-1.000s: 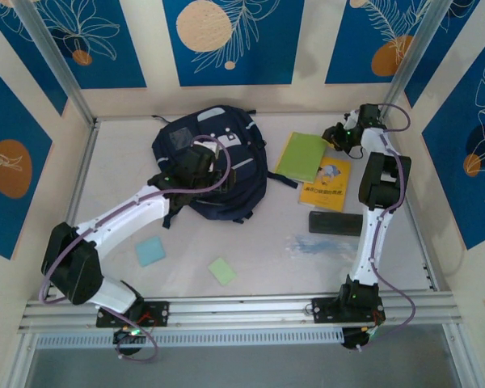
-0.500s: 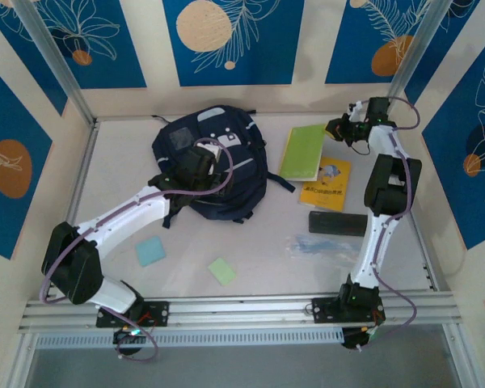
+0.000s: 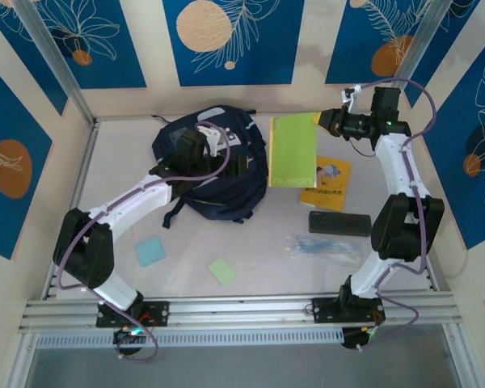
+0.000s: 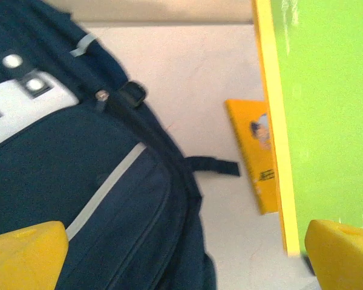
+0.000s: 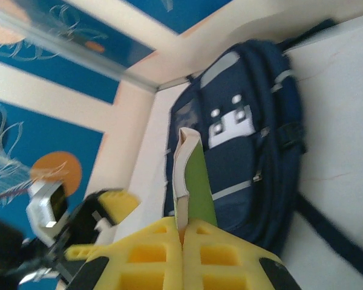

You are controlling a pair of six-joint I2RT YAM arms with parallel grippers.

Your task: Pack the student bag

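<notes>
Right end effector (image 5: 183, 226), thin green book (image 3: 293, 151)

Pale counter (image 3: 259, 242); cream walls (image 3: 149, 48) carrying blue leaf-print panels (image 3: 259, 56) with orange discs (image 3: 204, 26); aluminium rail (image 3: 242, 305) running along the counter's near edge.

2 white arms (image 3: 133, 202) with black joints, lilac cables (1 each) and yellow fingers (image 4: 24, 254).
</notes>
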